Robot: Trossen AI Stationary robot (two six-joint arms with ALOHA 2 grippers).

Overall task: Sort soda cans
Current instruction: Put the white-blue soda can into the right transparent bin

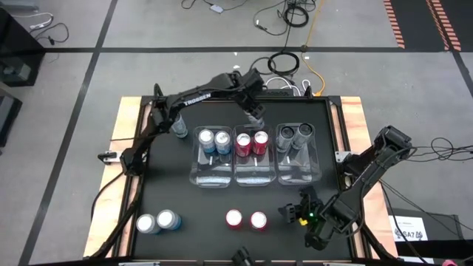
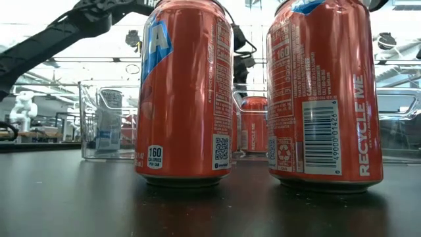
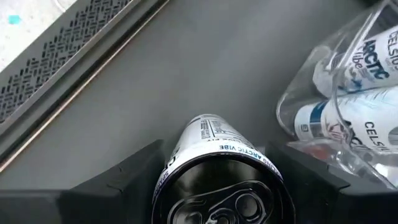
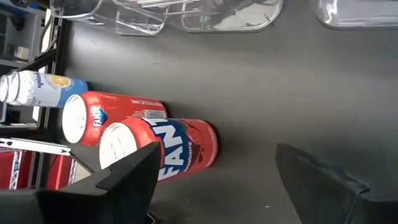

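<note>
Left arm extended across the far side of the tabletop, its tool point(image 3: 217, 186) clamped on a can. Right arm folded at the near right corner, tool point(image 4: 214, 177) with fingers spread, holding nothing.

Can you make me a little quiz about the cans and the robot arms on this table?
1. How many red cans stand on the table outside the clear bins?
2. True or false: the right gripper is holding a can.
3. Which colour of can is in the middle bin? A light blue, B red, C dark.

Key:
1. Two, side by side near the front edge.
2. False. Its fingers are open and empty.
3. B.
</note>
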